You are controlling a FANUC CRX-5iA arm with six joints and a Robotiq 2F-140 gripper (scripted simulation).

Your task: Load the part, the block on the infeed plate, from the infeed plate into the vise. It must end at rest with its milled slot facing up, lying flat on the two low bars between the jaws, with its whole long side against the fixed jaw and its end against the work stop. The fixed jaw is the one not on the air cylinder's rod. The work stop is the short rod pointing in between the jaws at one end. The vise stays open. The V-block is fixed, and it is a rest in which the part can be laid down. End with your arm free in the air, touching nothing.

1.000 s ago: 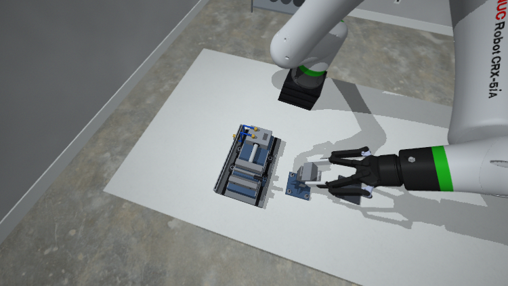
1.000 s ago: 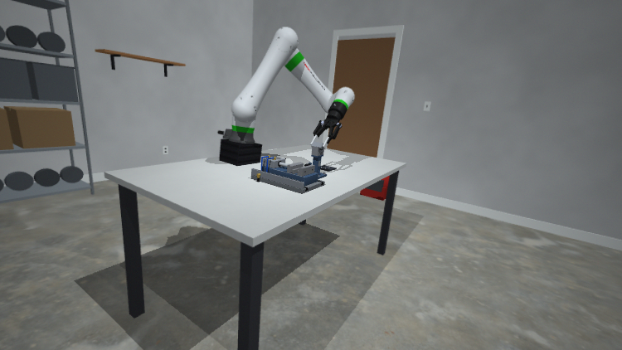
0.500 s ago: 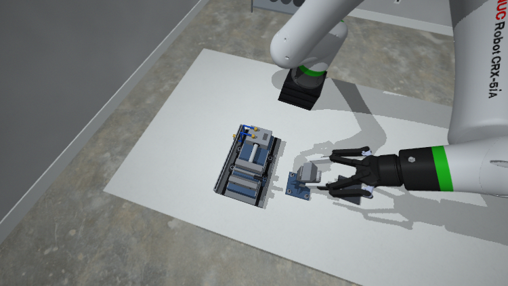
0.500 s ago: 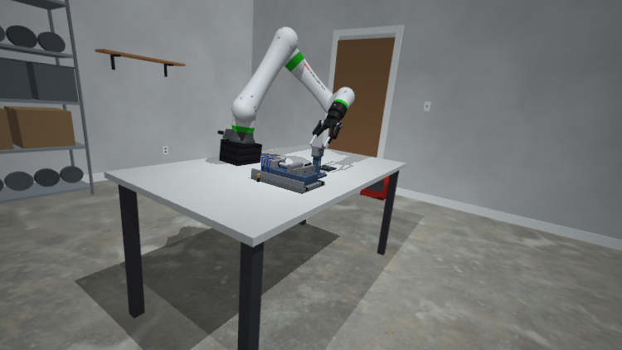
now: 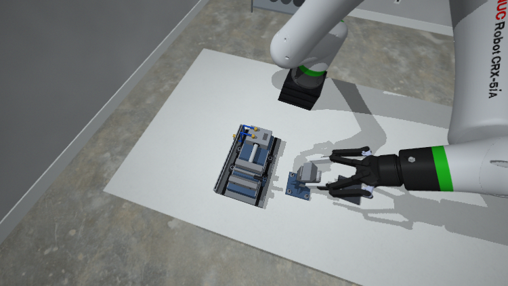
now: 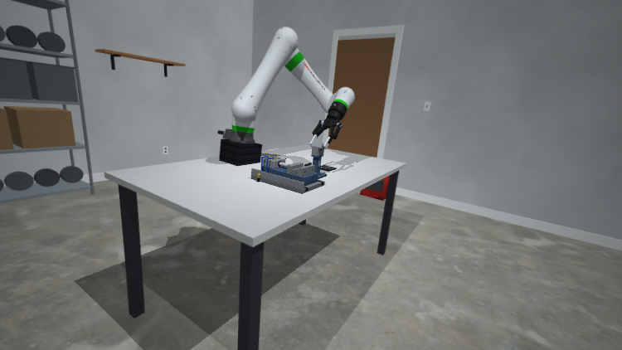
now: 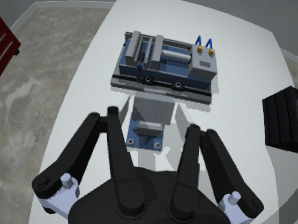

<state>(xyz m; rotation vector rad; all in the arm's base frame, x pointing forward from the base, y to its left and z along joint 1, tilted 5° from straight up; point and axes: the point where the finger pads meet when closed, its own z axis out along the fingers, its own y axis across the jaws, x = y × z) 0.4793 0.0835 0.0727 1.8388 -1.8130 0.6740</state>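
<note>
The part (image 5: 309, 173), a grey block, rests in the blue V-block (image 5: 297, 188) just right of the vise (image 5: 246, 165). My gripper (image 5: 320, 172) is open; its two fingertips stand on either side of the part's near end, with small gaps. In the wrist view the part (image 7: 154, 106) sits above the V-block (image 7: 147, 133) between my spread fingers, with the open vise (image 7: 162, 63) beyond. The exterior view shows the gripper (image 6: 319, 141) pointing down over the part. I cannot tell which way the slot faces.
The dark infeed plate (image 5: 349, 197) lies under my gripper and is mostly hidden. The black robot base (image 5: 301, 89) stands behind the vise. The vise's air cylinder (image 5: 261, 137) is at its far end. The table edge lies to the left of the vise.
</note>
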